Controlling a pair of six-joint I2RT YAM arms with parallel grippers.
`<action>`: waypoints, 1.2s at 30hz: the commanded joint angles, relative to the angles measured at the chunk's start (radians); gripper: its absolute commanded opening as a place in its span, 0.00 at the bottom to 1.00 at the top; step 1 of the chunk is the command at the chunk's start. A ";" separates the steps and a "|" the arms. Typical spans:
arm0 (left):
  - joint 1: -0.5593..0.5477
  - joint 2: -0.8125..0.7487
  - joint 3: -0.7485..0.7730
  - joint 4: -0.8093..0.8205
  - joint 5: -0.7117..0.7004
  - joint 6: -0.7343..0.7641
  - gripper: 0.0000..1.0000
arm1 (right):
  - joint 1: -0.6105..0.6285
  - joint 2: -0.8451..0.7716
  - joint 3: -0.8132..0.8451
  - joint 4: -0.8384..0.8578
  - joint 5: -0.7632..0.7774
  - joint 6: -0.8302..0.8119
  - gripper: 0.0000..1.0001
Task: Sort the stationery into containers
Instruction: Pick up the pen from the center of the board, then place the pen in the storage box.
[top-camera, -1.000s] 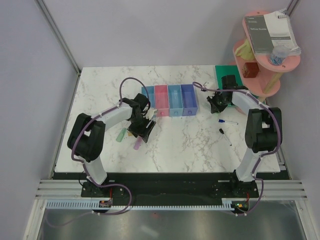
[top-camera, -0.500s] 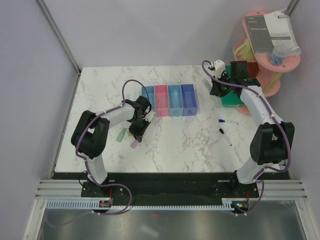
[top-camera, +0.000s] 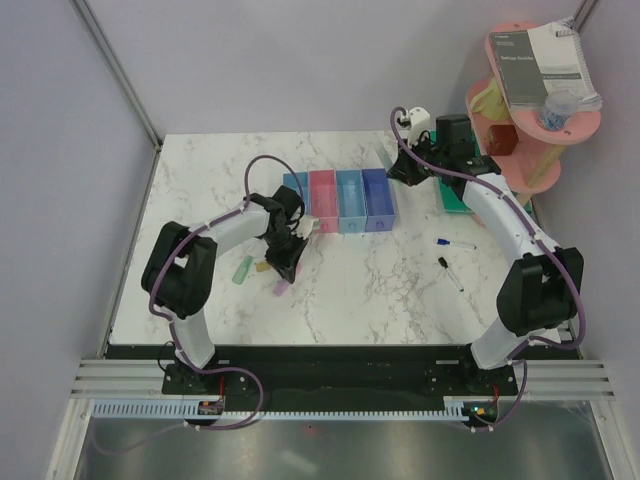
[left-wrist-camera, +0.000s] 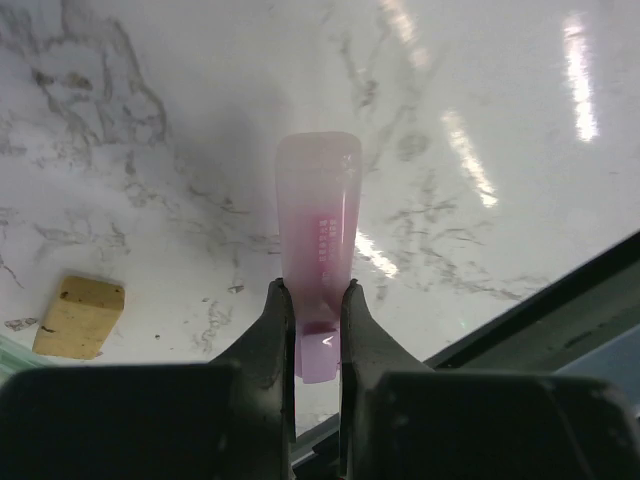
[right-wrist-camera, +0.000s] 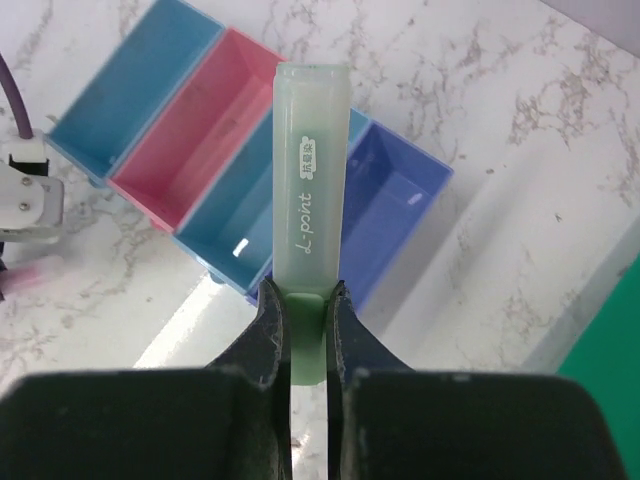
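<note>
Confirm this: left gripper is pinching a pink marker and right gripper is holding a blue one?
No: the right gripper holds a pale green marker, not blue, as the right wrist view shows. The left gripper does pinch the pink marker.

2 black-white arms (top-camera: 225, 228), purple cables (top-camera: 258, 165)

marble table (top-camera: 200, 190) | green mat (top-camera: 453, 197) far right | pink tiered shelf (top-camera: 528, 120): booklet (top-camera: 540, 62) on top, possibly spiral-bound
</note>
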 joint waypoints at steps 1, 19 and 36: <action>-0.001 -0.107 0.169 -0.013 0.235 -0.013 0.02 | 0.053 0.013 -0.010 0.155 -0.023 0.140 0.06; 0.096 0.027 0.441 0.303 0.357 -0.251 0.02 | 0.180 0.220 -0.068 0.290 -0.001 0.186 0.05; 0.094 0.163 0.606 0.386 0.413 -0.313 0.02 | 0.183 0.323 -0.033 0.307 0.047 0.136 0.30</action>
